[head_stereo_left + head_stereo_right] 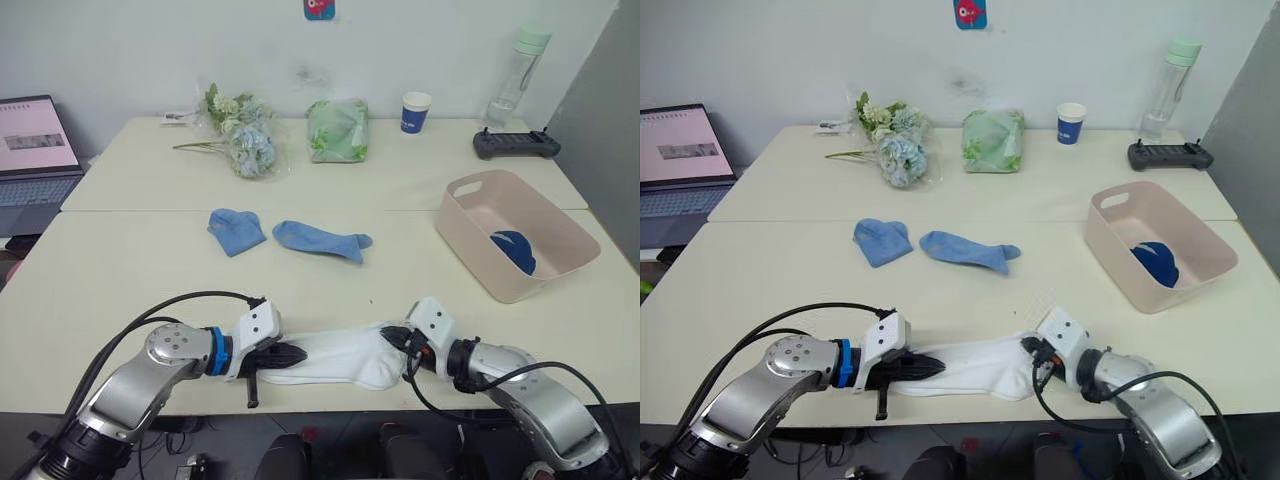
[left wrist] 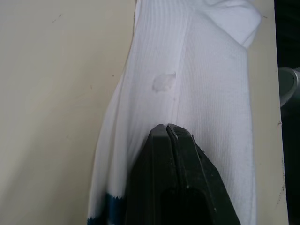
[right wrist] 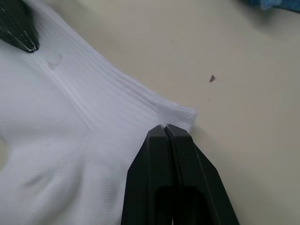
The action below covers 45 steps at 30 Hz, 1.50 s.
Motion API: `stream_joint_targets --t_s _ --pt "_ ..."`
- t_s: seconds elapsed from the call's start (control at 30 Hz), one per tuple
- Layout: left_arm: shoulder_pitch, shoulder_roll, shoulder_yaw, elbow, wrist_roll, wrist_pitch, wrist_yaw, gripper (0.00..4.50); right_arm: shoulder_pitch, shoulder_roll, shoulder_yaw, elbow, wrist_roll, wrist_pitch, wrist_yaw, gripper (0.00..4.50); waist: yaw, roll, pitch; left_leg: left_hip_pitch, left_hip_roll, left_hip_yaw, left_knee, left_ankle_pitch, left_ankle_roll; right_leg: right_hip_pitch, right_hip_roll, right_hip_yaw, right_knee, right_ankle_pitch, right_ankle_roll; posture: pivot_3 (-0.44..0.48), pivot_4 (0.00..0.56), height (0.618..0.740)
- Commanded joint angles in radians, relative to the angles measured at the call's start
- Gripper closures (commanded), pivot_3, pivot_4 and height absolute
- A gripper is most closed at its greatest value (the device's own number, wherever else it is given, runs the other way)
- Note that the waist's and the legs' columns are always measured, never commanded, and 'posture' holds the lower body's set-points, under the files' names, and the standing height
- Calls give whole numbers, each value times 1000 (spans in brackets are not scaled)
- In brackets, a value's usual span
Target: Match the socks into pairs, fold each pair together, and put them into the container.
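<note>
From the head views, your left claw (image 1: 300, 352) and right claw (image 1: 393, 338) are shut and lie over opposite ends of the white socks (image 1: 345, 358) at the bench's (image 1: 120, 270) near edge. Both wrist views show closed, empty fingers over fabric.

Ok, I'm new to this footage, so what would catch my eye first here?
Both grippers, left and right, are shut and lie over opposite ends of the white socks at the table's near edge. Beyond them lie two light blue socks, apart, mid-table. To the right, the pink container holds something dark blue.
</note>
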Motion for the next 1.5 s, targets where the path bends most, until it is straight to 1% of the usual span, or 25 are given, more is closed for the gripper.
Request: stream_joint_targets --t_s 0.03,0.1,0.2,0.33,0.43,0.5,0.57,0.7,0.8,0.93,0.97,1.1,1.23,1.33,1.4,1.5 --pt "-15 -7 20 -6 1 -65 -43 4500 14 30 -71 -111 43 -23 -11 4446 0 0 0 -1 0 0 0 0 0 -1 0 0 0 0 0 0 150 740" --pt "-49 -30 29 -30 -36 -74 -64 4500 28 48 -108 -146 78 -1 -15 4446 2 0 1 -3 1 -1 0 0 0 -2 0 0 0 0 0 0 150 740" --pt "-91 -59 23 -51 -59 -66 -86 4500 50 75 -165 -169 132 41 -24 3851 3 0 1 -5 0 -3 0 0 0 -2 0 0 0 0 0 0 150 740" --pt "-100 -84 -23 9 11 -113 -80 4500 92 78 -185 -180 160 77 -25 2452 3 0 1 -5 0 -3 0 0 0 -2 0 0 0 0 0 0 150 740" --pt "-90 -116 -27 65 37 -119 -57 4500 132 71 -166 -182 144 80 -30 1430 2 0 1 -4 0 -3 0 0 0 -2 0 0 0 -1 0 0 150 740" --pt "-79 -120 -29 90 54 -133 -62 4500 148 73 -156 -178 136 80 -34 710 0 0 1 -4 0 -3 0 0 0 -2 1 0 0 -1 0 0 150 740" --pt "-63 -116 -30 100 68 -150 -73 4500 164 71 -140 -170 118 76 -37 710 0 0 1 -4 0 -3 0 0 0 -2 1 0 0 -1 0 0 150 740" --pt "-26 -105 -25 98 81 -177 -84 4500 159 45 -49 -139 44 57 -32 710 1 0 1 -4 0 -3 0 0 0 -2 1 0 0 -1 0 0 150 740" --pt "-21 -108 -14 99 79 -187 -77 4500 132 23 18 -119 -18 34 -28 1320 0 0 1 -3 0 -2 0 0 0 -2 0 0 0 -1 0 0 150 740" --pt "-15 -110 1 95 78 -218 -72 4500 118 32 28 -115 -31 22 -27 2638 0 0 1 -3 0 -3 0 0 0 -2 0 0 0 -1 0 0 150 740" --pt "-14 -112 5 92 77 -224 -69 4500 115 37 23 -114 -30 20 -28 3051 0 0 1 -3 1 -3 0 0 0 -2 0 0 0 -1 0 0 150 740" --pt "-39 -144 10 80 69 -234 -43 4500 118 13 -32 -116 -32 -2 -16 4449 2 0 1 -3 0 -3 0 0 0 -2 0 0 0 -1 0 0 150 740" --pt "-83 -179 0 84 71 -234 -36 4500 127 -8 -107 -133 -6 7 -3 4487 3 0 1 -4 -1 -3 0 0 0 -2 0 -1 0 -1 0 0 150 740" --pt "-147 -224 -35 112 89 -229 -36 4500 121 -28 -192 -163 42 39 19 4487 4 0 1 -5 -1 -3 0 0 0 -2 1 -1 0 -1 0 0 150 740" --pt "-185 -250 -62 132 111 -230 -41 4500 113 -46 -221 -193 74 64 38 4487 4 0 1 -5 -2 -3 0 0 0 -2 1 -1 0 -1 0 0 150 740" --pt "-232 -285 -125 183 170 -250 -46 4500 74 -76 -249 -277 166 159 69 4487 2 0 1 -5 -1 -3 0 0 0 -2 2 -1 0 -1 0 0 150 740"
